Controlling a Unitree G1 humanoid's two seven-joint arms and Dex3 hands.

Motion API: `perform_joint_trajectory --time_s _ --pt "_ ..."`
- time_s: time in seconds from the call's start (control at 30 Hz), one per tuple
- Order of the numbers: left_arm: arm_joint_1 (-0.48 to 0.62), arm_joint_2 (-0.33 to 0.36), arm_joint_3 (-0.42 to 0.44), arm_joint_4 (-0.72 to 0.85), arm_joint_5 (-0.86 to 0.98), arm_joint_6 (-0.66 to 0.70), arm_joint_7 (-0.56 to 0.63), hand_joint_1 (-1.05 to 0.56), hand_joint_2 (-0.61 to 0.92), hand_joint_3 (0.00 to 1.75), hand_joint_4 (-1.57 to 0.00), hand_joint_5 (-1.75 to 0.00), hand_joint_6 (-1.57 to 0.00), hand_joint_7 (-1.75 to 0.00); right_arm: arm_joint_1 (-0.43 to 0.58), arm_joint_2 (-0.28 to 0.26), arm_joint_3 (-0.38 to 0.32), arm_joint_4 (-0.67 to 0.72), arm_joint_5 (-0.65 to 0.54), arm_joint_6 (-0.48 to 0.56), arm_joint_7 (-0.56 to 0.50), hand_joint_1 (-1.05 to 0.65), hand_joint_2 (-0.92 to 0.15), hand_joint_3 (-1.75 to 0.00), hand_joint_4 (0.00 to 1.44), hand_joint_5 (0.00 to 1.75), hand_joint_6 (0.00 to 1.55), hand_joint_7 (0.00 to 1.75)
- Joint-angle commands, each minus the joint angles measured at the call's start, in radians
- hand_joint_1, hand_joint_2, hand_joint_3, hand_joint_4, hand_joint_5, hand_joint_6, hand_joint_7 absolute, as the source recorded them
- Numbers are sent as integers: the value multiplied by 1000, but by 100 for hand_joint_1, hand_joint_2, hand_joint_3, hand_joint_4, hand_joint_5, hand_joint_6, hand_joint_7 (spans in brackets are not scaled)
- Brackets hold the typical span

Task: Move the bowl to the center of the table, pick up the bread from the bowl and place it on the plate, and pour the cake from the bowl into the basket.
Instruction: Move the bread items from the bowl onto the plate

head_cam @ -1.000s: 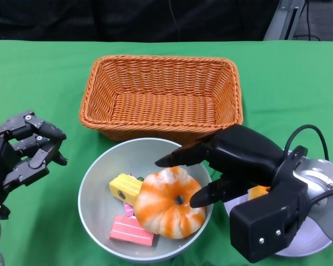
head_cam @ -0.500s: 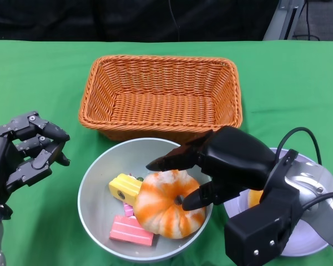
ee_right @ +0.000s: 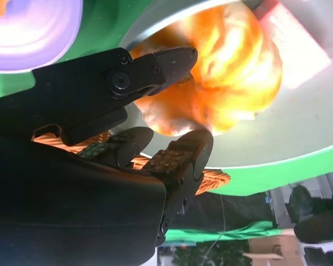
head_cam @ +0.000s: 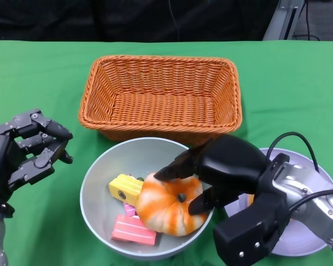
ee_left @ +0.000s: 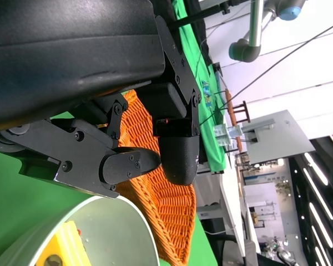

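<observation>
Centred low in the head view, just below the orange woven wicker basket (head_cam: 161,94): the round grey bowl (head_cam: 100,183), apparently already moved toward the table's middle. Inside it, the orange-and-white swirled round bread (head_cam: 166,208), with a yellow cake slice (head_cam: 125,188) at its left and a pink striped cake slice (head_cam: 134,230) at lower left. Over the bread from the lower right, the black right hand (head_cam: 202,174): fingers parted around the loaf, one above and one below, touching it in the right wrist view (ee_right: 172,61), though not clearly lifting it. At the lower right, the pale lilac round plate (head_cam: 316,221), partly hidden, with something orange on it. Far left, the black left hand (head_cam: 22,152), fingers loosely curled and apart, holding nothing. Still to do, by the look of it: bread onto plate, then cake poured into basket.
</observation>
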Motion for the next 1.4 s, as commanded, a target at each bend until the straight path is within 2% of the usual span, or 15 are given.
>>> perform_joint_trajectory --time_s 0.03,0.2,0.53,0.87,1.07,1.4 --pt "20 7 1 -33 -9 27 14 -13 75 61 -85 -142 -89 -114 -14 -17 22 29 -37 -14 -43 -67 -88 0 67 1 64 1" --pt "25 6 2 -43 -7 39 15 -13 75 60 -83 -147 -89 -114 -11 -11 38 53 -72 -18 -117 -70 -91 -1 67 1 64 0" --pt "18 4 1 -23 -7 31 7 -13 76 58 -84 -145 -88 -112 -17 3 61 90 -93 -24 -211 -73 -92 -1 63 0 60 0" --pt "7 4 -2 12 6 -6 11 -14 78 56 -83 -142 -87 -110 -29 6 67 93 -114 -56 -321 -73 -90 0 69 2 64 1" --pt "-1 5 1 37 -4 -24 -2 -13 79 56 -82 -143 -86 -111 -40 10 70 94 -117 -69 -328 -74 -86 0 70 2 68 2" --pt "1 1 -1 33 -10 -13 3 -12 80 53 -84 -141 -87 -110 -98 -5 125 113 -186 -51 -262 -72 -89 -1 65 1 64 0"
